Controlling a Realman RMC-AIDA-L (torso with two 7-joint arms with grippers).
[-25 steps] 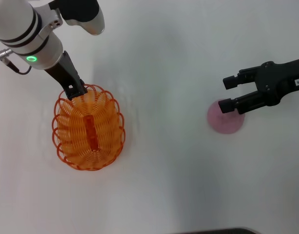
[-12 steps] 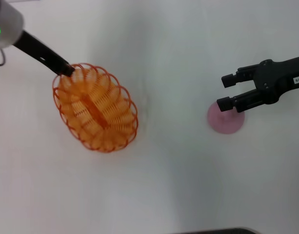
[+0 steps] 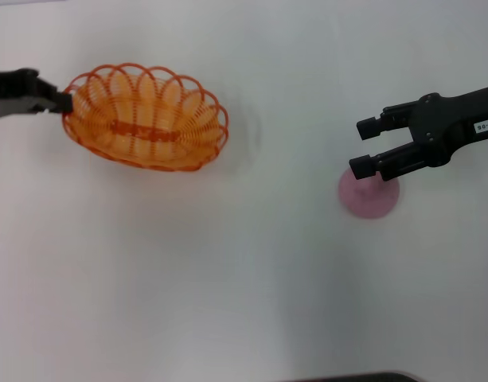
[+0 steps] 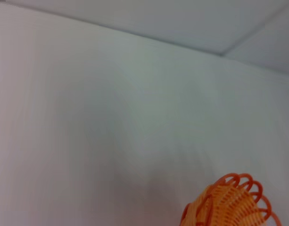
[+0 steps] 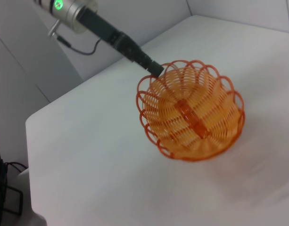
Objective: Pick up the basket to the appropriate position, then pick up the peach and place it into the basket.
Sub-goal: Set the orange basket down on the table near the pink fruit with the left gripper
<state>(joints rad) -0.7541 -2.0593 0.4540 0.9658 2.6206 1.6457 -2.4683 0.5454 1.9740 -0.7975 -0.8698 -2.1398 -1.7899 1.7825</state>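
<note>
Jaws of the left gripper (image 3: 62,101) are being kept clamped on the scalloped rim of the basket (image 3: 146,118), which is being swung round from lengthwise to crosswise and carried farther up the worktop (image 3: 228,302); the repositioning step is judged to be under way, not finished. Whether the basket is being held clear of the worktop or dragged across it cannot be told. Jaws of the right gripper (image 3: 367,147) are being held apart, empty, with the lower fingertip overlapping the peach (image 3: 369,196), whose upper edge is being hidden by it. Only a scrap of the basket is being caught in the left wrist view.
</note>
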